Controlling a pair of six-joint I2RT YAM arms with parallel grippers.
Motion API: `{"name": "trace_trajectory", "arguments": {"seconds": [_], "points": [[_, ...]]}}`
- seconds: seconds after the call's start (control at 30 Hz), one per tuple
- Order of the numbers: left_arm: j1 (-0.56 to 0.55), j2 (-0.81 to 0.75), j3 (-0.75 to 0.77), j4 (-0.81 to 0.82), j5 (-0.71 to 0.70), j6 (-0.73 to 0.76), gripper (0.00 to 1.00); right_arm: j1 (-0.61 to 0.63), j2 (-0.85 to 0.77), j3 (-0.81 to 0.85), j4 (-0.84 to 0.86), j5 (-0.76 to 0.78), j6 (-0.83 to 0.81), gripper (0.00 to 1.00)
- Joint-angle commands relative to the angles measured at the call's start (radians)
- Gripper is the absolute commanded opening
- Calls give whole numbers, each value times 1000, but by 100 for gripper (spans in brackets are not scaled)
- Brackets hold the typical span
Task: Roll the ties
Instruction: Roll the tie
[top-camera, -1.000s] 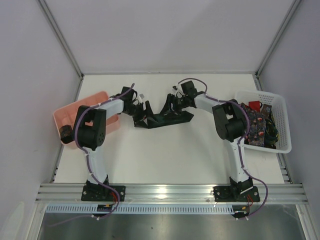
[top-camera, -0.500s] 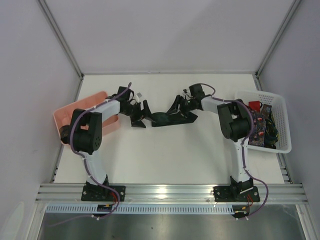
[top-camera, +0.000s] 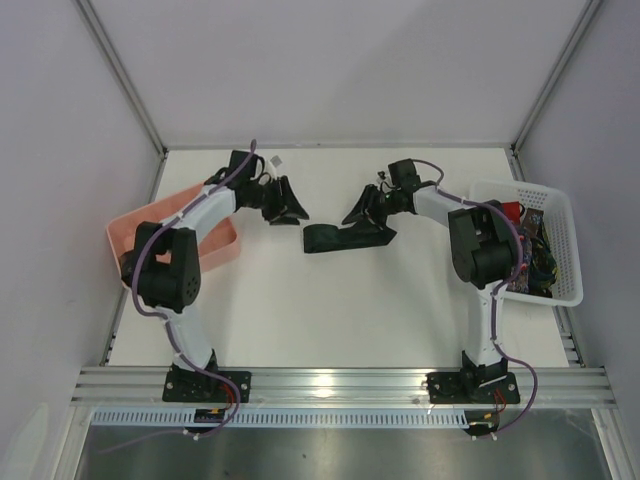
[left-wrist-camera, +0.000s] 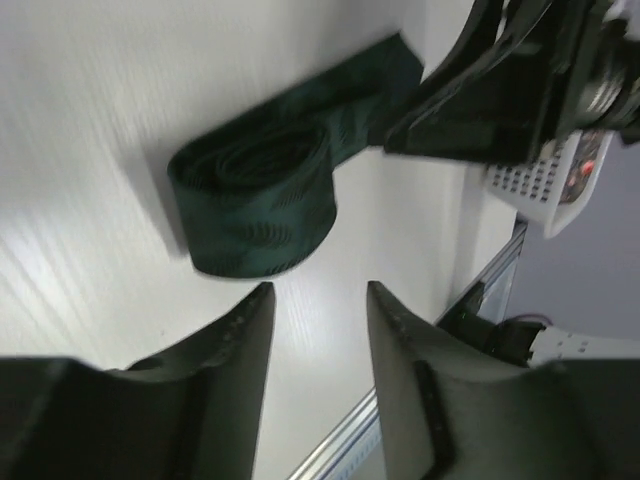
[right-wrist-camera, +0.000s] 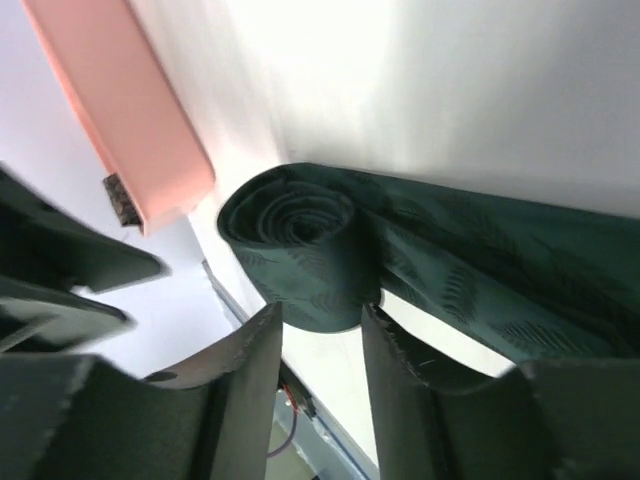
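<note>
A dark green tie (top-camera: 345, 238) lies on the table, its left end rolled into a coil (top-camera: 316, 240) and the rest flat to the right. The coil shows in the left wrist view (left-wrist-camera: 255, 205) and the right wrist view (right-wrist-camera: 300, 250). My left gripper (top-camera: 287, 205) is open and empty, apart from the coil, to its back left; its fingers (left-wrist-camera: 240, 320) frame bare table. My right gripper (top-camera: 362, 212) is open just above the flat part of the tie (right-wrist-camera: 480, 270), fingers (right-wrist-camera: 385, 345) pointing toward the coil. More ties (top-camera: 520, 250) lie in the basket.
A white lattice basket (top-camera: 565, 240) stands at the right edge. A pink tray (top-camera: 222, 245) sits at the left, partly under my left arm. Walls enclose the table at the back and on both sides.
My left gripper has lifted away from the tie's rolled end, toward the back. My right gripper has shifted slightly right. The tie now lies alone on the table.
</note>
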Motion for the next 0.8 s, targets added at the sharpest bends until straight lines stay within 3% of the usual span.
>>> {"name": "trace_trajectory", "arguments": {"seconds": [0.0,0.03,0.17,0.33,0.5,0.77], "points": [[13,90,142,64,-18,-51,44,-19,-57,-9,-121,85,-44,40],[13,112,170,66,-55,-60,38,-19,-61,-12,-144,97,-57,31],[8,232,276,127,-72,-91,31,-14,-90,-39,-173,159,-58,15],[-32,359,319,184,-94,-89,24,1,-90,-65,-181,215,-46,1],[-79,450,383,68,-104,-75,20,3,-66,-69,-207,324,-40,0],[-133,435,259,38,-95,-89,19,-53,-2,-10,-238,355,-84,0]]}}
